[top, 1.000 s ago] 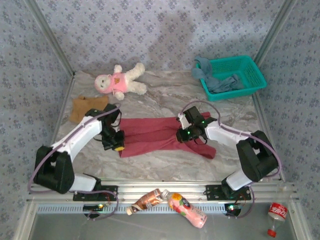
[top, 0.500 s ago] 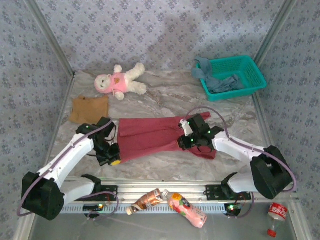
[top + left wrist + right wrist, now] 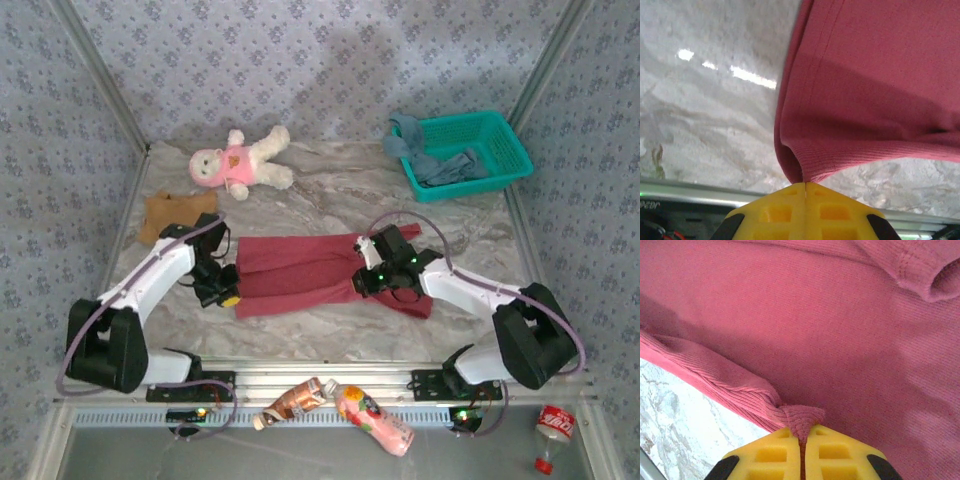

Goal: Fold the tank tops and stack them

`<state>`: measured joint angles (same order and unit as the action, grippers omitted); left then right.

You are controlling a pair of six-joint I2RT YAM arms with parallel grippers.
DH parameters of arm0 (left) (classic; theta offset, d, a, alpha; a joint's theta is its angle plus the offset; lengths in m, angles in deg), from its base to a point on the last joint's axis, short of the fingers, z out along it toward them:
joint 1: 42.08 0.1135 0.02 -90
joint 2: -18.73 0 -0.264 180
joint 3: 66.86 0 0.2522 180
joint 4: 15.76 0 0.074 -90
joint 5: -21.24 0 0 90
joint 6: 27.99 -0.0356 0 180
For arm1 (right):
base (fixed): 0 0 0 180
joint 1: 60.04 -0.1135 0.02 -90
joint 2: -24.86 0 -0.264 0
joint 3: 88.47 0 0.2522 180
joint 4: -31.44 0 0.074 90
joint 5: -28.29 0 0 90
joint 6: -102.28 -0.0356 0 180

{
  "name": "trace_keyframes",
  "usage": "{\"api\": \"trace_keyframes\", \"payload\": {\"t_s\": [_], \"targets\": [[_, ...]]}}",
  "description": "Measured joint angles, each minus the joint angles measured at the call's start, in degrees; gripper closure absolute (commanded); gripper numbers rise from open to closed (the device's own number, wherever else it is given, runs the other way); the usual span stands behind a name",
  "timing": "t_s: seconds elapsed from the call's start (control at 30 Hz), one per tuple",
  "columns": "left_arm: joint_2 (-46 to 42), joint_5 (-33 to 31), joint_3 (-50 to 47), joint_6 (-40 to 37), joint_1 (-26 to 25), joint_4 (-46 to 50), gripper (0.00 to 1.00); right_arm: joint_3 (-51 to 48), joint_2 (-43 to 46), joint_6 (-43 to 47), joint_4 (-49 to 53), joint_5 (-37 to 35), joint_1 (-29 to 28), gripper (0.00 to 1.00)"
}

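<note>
The dark red tank top (image 3: 300, 272) lies spread across the middle of the marble table. My left gripper (image 3: 232, 297) is shut on its left end; in the left wrist view the yellow fingertips (image 3: 805, 184) pinch a folded corner of the red cloth (image 3: 865, 75). My right gripper (image 3: 362, 280) is shut on a bunched ribbed edge (image 3: 802, 432) of the same top (image 3: 815, 315), near its right end. A tan-brown tank top (image 3: 170, 213) lies flat at the back left. The dusty blue tank top (image 3: 450, 167) sits in the teal basket, partly draped over its left rim.
The teal lattice basket (image 3: 500, 125) stands at the back right. A white plush doll (image 3: 240, 160) in pink lies at the back left. Two bottles (image 3: 295, 400) (image 3: 375, 418) and a cola bottle (image 3: 550, 425) lie on the ledge below the table's near edge. Patterned walls enclose the table.
Both grippers pulled toward the near edge with the red top, then came back a little toward the far side. Both stay shut on it.
</note>
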<state>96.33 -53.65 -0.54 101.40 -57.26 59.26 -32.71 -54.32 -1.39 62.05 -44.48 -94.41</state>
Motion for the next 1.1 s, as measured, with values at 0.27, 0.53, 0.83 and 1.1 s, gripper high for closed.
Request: {"api": "trace_keyframes", "payload": {"t_s": [0.27, 0.53, 0.83, 1.1], "targets": [[10.16, -1.05, 4.96, -3.93, 1.66, -5.75, 1.00, 3.74, -5.79, 1.40, -0.31, 0.20, 1.92, 0.91], [16.96, -4.02, 7.39, -6.40, 1.68, -8.37, 1.00, 6.16, -12.00, 2.56, -0.42, 0.35, 3.04, 0.88], [20.59, -9.42, 9.79, -7.15, 1.68, -9.73, 0.99, 8.46, -13.22, 2.97, 1.51, -0.35, 3.85, 0.71], [21.51, -11.10, 10.88, -8.68, 1.68, -9.22, 0.77, 8.81, -5.09, 0.04, 12.68, -2.84, 4.52, 0.56]]}}
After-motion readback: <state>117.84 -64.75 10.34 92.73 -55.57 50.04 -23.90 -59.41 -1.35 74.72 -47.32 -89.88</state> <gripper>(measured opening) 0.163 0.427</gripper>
